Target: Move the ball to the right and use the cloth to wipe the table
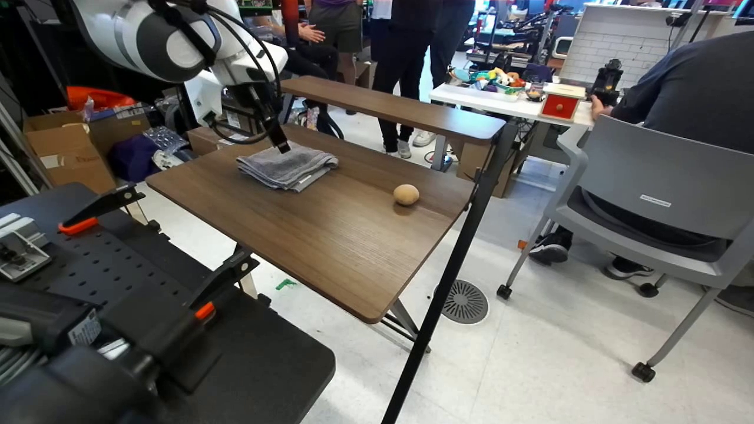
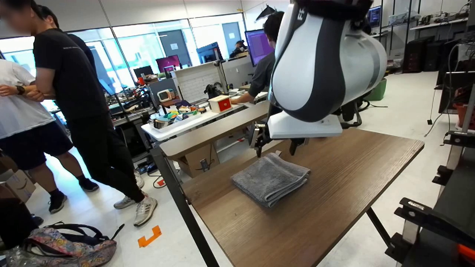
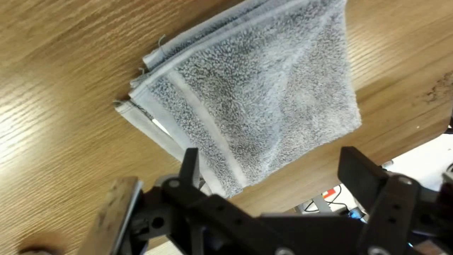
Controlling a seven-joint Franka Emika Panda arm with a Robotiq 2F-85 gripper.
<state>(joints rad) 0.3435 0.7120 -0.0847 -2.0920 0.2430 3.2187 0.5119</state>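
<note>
The ball, a small tan sphere, rests on the brown wood-grain table in an exterior view, apart from the cloth. My arm hides it in the exterior view from the far side. The grey folded cloth lies flat on the table in both exterior views; it fills the upper middle of the wrist view. My gripper is open and empty, its fingers wide apart above one edge of the cloth. In an exterior view the gripper hangs just above the cloth's far edge.
A raised brown shelf runs along one long side of the table. A slanted black metal leg stands at the table's end. A black workbench with clamps is beside the table. A grey chair with a seated person is nearby.
</note>
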